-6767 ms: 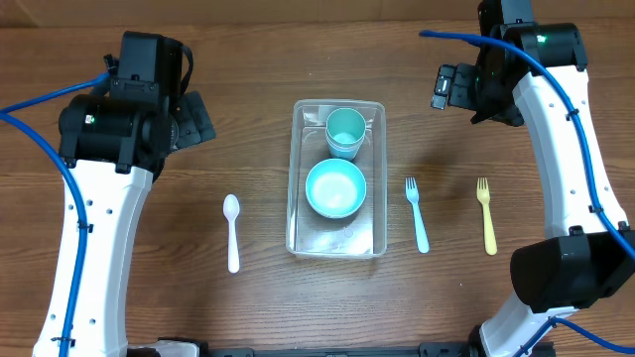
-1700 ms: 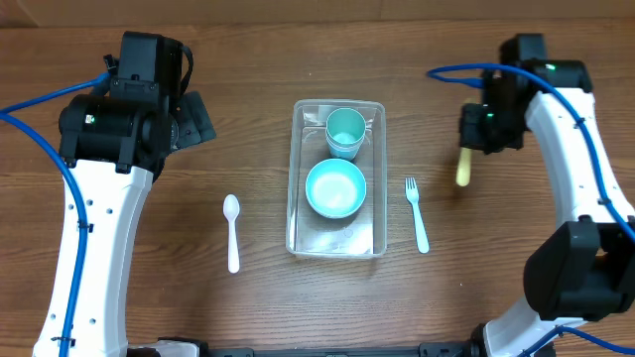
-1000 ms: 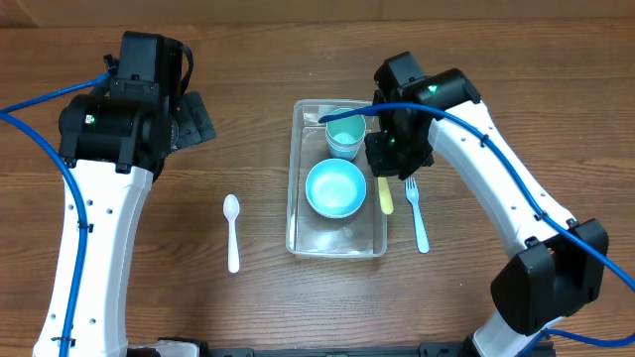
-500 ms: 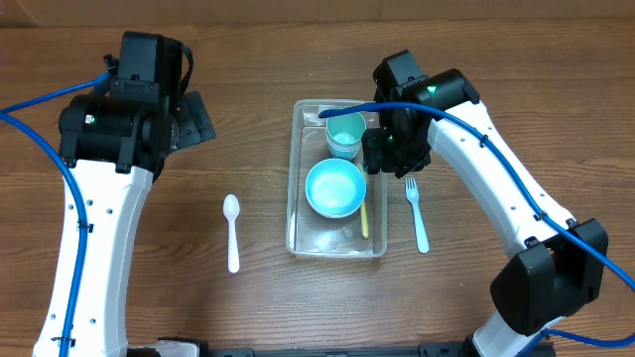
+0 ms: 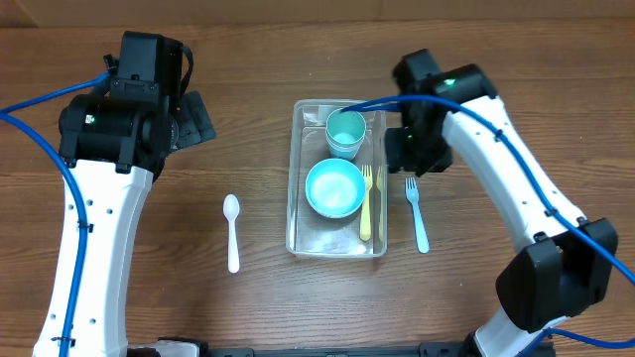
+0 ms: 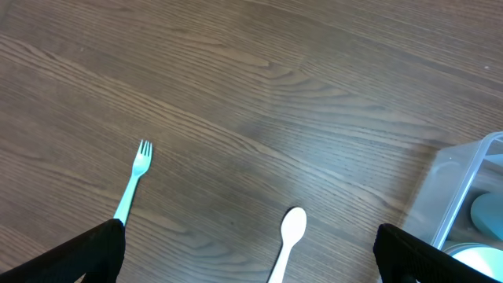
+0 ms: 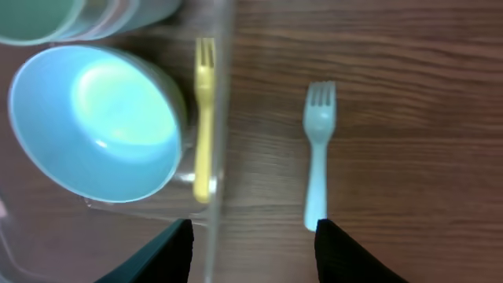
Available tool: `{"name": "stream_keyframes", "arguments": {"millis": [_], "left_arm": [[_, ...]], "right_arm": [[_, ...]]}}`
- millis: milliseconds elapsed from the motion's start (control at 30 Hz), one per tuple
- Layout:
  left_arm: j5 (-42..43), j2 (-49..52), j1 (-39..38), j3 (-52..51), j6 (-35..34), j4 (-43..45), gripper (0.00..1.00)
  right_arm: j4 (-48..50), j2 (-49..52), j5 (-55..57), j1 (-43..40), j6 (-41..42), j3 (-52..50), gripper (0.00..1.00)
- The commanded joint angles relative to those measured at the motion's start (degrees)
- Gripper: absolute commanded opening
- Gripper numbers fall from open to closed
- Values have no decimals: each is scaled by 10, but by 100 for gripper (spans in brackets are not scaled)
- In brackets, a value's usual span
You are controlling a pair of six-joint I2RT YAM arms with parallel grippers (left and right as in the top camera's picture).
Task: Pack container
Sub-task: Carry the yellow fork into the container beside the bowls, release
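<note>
The clear container point(image 5: 294, 203) stands mid-table and holds a teal cup point(image 5: 345, 130), a blue bowl point(image 5: 335, 188) and a yellow fork point(image 5: 366, 203) lying along its right wall. My right gripper point(image 5: 409, 157) is open and empty, just right of the container above a light blue fork point(image 5: 417, 213). The right wrist view shows the bowl point(image 7: 94, 122), the yellow fork point(image 7: 204, 118), the container wall point(image 7: 221, 94), the blue fork point(image 7: 317, 157) and the open gripper point(image 7: 255, 263). My left gripper point(image 5: 196, 121) is open and empty at the far left, also in its wrist view point(image 6: 251, 271).
A white spoon point(image 5: 232, 230) lies left of the container and shows in the left wrist view point(image 6: 289, 236). That view also shows another light blue fork point(image 6: 132, 182) further left and the container corner point(image 6: 460, 192). My left arm hides that fork overhead.
My right gripper carried the yellow fork from the right side to the container and let it go. The fork now lies inside beside the bowl, and the gripper has drawn back to the right.
</note>
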Motion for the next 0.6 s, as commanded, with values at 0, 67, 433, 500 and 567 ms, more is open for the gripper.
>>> {"name": "stream_keyframes", "arguments": {"millis": [0, 67, 433, 500, 567], "left_arm": [[-5, -3, 2, 12, -12, 1, 100], [-5, -3, 2, 12, -12, 1, 100], [-5, -3, 2, 12, -12, 1, 100], [-5, -3, 2, 12, -12, 1, 100], [-5, -3, 2, 12, -12, 1, 100]], "right_arm": [[-24, -35, 19, -46, -23, -5, 52], [-23, -35, 18, -65, -52, -27, 52], [162, -35, -24, -121, -78, -272, 59], [183, -35, -23, -121, -80, -289, 58], [206, -35, -23, -121, -80, -303, 59]]}}
